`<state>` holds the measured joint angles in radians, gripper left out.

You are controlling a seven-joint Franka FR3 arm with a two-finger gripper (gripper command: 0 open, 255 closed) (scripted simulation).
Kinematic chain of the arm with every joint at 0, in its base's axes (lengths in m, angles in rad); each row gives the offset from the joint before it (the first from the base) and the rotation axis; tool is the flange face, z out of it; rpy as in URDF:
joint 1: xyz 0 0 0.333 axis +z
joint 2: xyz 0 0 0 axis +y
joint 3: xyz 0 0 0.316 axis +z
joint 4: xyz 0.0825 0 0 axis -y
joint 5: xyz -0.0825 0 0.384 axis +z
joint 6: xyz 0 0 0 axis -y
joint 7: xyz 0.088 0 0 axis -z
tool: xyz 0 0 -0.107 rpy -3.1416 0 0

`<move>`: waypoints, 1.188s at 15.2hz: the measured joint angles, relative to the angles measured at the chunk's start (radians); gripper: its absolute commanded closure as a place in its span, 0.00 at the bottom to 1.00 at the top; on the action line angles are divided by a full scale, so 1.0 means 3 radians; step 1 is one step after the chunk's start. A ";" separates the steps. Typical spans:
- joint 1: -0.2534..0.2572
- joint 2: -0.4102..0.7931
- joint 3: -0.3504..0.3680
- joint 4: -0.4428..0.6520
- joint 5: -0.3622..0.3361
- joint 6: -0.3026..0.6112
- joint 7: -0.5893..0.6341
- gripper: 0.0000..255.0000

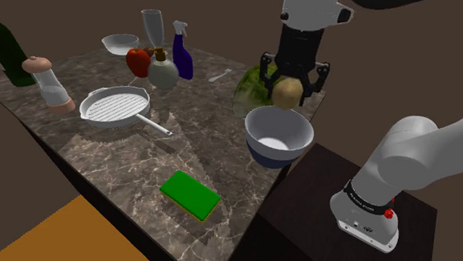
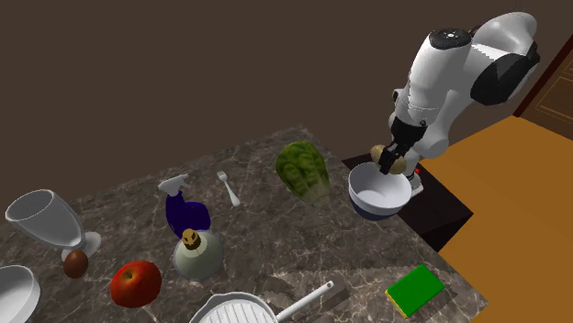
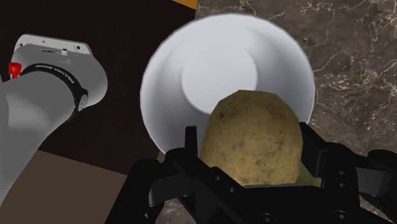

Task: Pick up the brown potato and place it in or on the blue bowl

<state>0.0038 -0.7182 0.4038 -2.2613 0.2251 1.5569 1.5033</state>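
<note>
My black gripper (image 1: 289,93) is shut on a tan-brown potato (image 1: 286,92) and holds it in the air just above the far rim of the bowl (image 1: 279,136). The bowl is white inside and blue outside and stands at the marble table's edge nearest the stand. In the wrist view the potato (image 3: 250,136) sits clasped between the two fingers (image 3: 183,151), with the bowl's white inside (image 3: 210,70) right beneath and beyond it. From the second exterior view the potato (image 2: 388,159) hangs over the bowl (image 2: 377,195).
A green cabbage (image 1: 250,86) lies right behind the gripper. Further off on the marble table (image 1: 127,170) are a green sponge (image 1: 190,193), a grill pan (image 1: 115,106), a blue spray bottle (image 1: 183,52), a round flask (image 1: 162,71), a red apple (image 1: 138,61), a glass (image 1: 152,26) and a fork (image 2: 228,187).
</note>
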 measured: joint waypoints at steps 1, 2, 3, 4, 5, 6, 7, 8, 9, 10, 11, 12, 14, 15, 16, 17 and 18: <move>0.0011 -0.0021 0.0016 -0.0048 0.0017 0.0028 0.0012 1.00; 0.0018 -0.0041 0.0018 -0.0101 0.0025 0.0061 0.0008 1.00; 0.0020 -0.0043 0.0025 -0.0146 0.0031 0.0103 0.0005 1.00; 0.0028 -0.0057 0.0038 -0.0203 0.0044 0.0147 0.0009 1.00; 0.0032 -0.0067 0.0043 -0.0252 0.0051 0.0185 0.0004 1.00; 0.0037 -0.0070 0.0058 -0.0296 0.0063 0.0227 0.0009 1.00; 0.0040 -0.0068 0.0072 -0.0343 0.0072 0.0277 0.0010 1.00; 0.0041 -0.0062 0.0084 -0.0375 0.0079 0.0315 0.0012 1.00; 0.0052 -0.0085 0.0090 -0.0431 0.0091 0.0348 0.0012 1.00; 0.0056 -0.0102 0.0087 -0.0486 0.0095 0.0385 -0.0002 1.00; 0.0059 -0.0097 0.0104 -0.0528 0.0106 0.0433 0.0002 1.00; 0.0062 -0.0094 0.0115 -0.0553 0.0114 0.0462 0.0006 1.00; 0.0063 -0.0092 0.0121 -0.0576 0.0118 0.0487 0.0005 1.00; 0.0064 -0.0093 0.0122 -0.0582 0.0120 0.0493 0.0005 1.00; 0.0064 -0.0093 0.0123 -0.0584 0.0120 0.0495 0.0006 1.00; 0.0064 -0.0093 0.0123 -0.0586 0.0121 0.0497 0.0005 1.00; 0.0064 -0.0093 0.0124 -0.0586 0.0121 0.0498 0.0006 1.00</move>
<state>0.0231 -0.7461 0.4409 -2.4373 0.2613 1.7062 1.5050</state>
